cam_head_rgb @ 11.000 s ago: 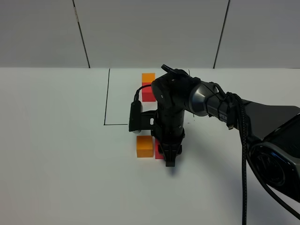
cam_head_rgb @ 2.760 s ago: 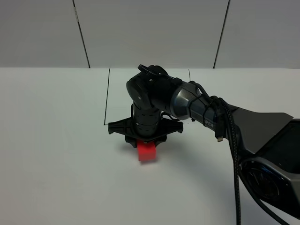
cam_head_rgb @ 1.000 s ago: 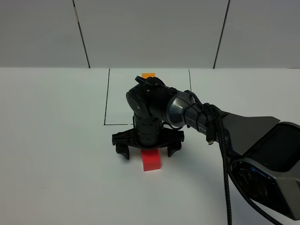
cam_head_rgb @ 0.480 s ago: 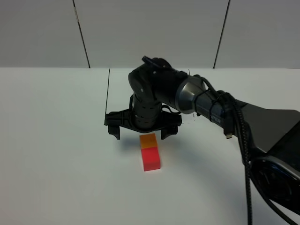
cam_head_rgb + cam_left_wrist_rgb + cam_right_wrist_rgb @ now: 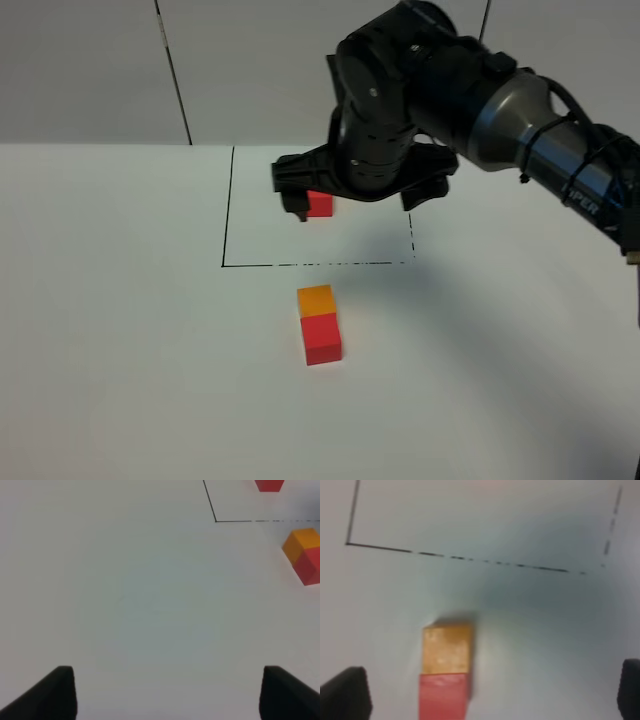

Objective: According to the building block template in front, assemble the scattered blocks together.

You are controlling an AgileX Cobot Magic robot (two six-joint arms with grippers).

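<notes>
A: Where are the loose cubes?

B: On the desk [image 5: 120, 330], just outside the drawn frame [image 5: 228, 210]. The orange cube [image 5: 315, 299] sits on the frame side and the red cube [image 5: 322, 338] touches its other face, so they make one joined pair.

A: Why that order?

B: It appears to copy the template. Only the template's red cube [image 5: 321, 205] shows inside the frame; the arm hides the rest, so I cannot check the orange half.

A: And the right hand [image 5: 362, 197]?

B: Raised above the frame, fingers spread wide, carrying nothing. I judge it is up there to clear the pair without knocking it.

A: The left hand [image 5: 167, 692]?

B: Spread too, empty, over bare desk well off to the side, probably parked out of the way.

A: So what's left?

B: Little, I think. The pair looks assembled, perhaps slightly skewed.
</notes>
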